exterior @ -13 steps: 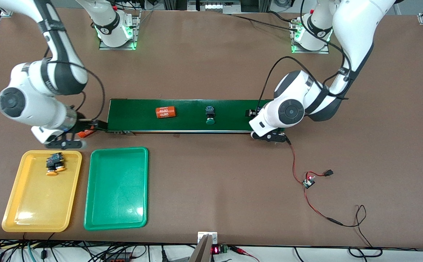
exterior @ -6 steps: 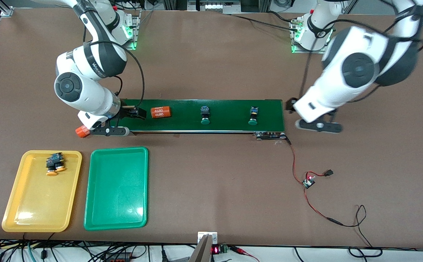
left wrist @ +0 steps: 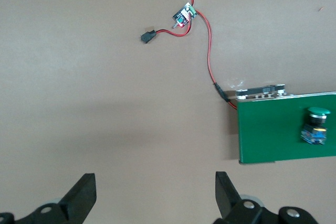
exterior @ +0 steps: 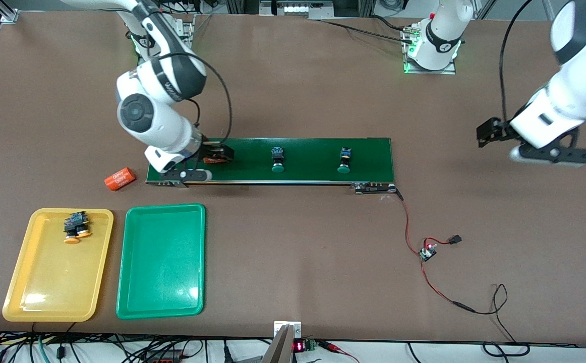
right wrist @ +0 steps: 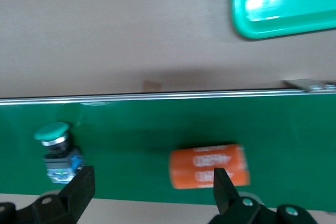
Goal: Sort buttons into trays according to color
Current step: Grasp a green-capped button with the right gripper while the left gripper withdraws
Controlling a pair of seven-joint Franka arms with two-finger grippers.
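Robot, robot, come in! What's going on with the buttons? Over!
Right gripper open over orange cylinder on belt. Left gripper open, off belt. Two green buttons waiting.

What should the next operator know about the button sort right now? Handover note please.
Right gripper: open, over the conveyor belt end above an orange cylinder.
Left gripper: open, empty, over bare table off the belt's other end.
Done: two orange-yellow buttons lie in the yellow tray.
Left: two green buttons on the belt; green tray holds none.
A second orange cylinder lies on the table beside the belt.
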